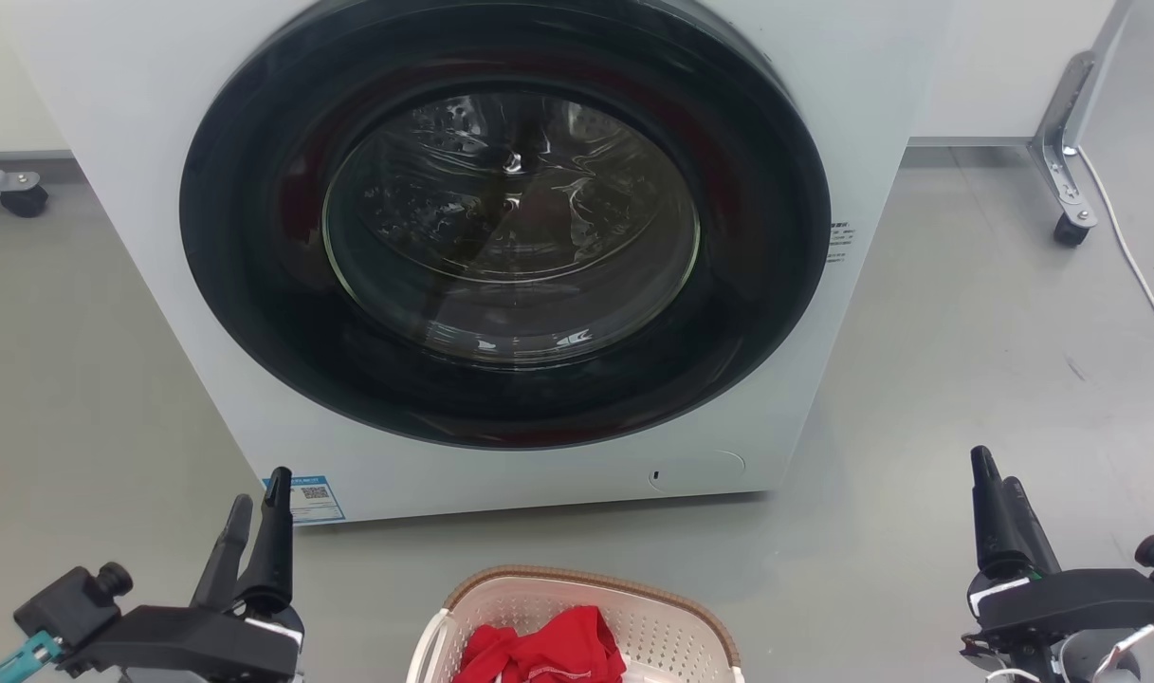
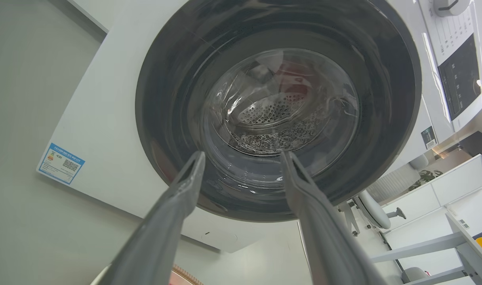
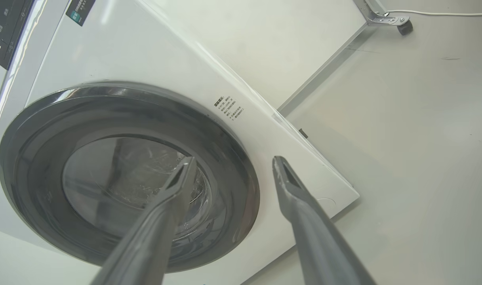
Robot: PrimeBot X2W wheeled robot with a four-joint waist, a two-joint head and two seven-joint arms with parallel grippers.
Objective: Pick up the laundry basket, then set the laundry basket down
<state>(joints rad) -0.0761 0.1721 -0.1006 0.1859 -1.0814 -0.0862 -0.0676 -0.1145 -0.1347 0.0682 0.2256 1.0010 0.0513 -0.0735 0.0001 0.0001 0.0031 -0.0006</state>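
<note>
laundry basket [image 1: 591,575]: sits on the grey floor right in front of the washer, bottom centre of the head view, cut off by the edge. Cream perforated walls, brown woven-look rim. It's between the two grippers and neither one is touching it.
in the basket: a red garment [image 1: 548,650], bunched up.
left gripper [image 1: 259,493]: lower left of the head view, fingers pointing up. In its wrist cam the two fingers are clearly spread with nothing between them, aimed at the door glass.
right gripper [image 3: 233,159]: same deal, fingers apart and empty, pointing at the lower right part of the door. In the head view it's at the lower right, well clear of the basket.
washing machine [image 1: 159,142]: white front loader, big dark round door [image 1: 505,218], shut, drum holes visible through the glass.
blue sticker [image 2: 61,163]: bottom left corner of the front panel, has a QR code on it. The rest of the print is too small to read.
small print by the door [image 3: 229,109]: a few lines of black text to the door's right, probably a warning notice, but I can't make out any of it.
dark tag [image 3: 80,10]: near the control panel, has white lettering, unreadable.
control panel [image 2: 460,75]: dark display with a knob [image 2: 448,6] beside it.
off to the right: a metal leg on a caster [image 1: 1070,228] and a white cable [image 1: 1131,256] on the floor.
</note>
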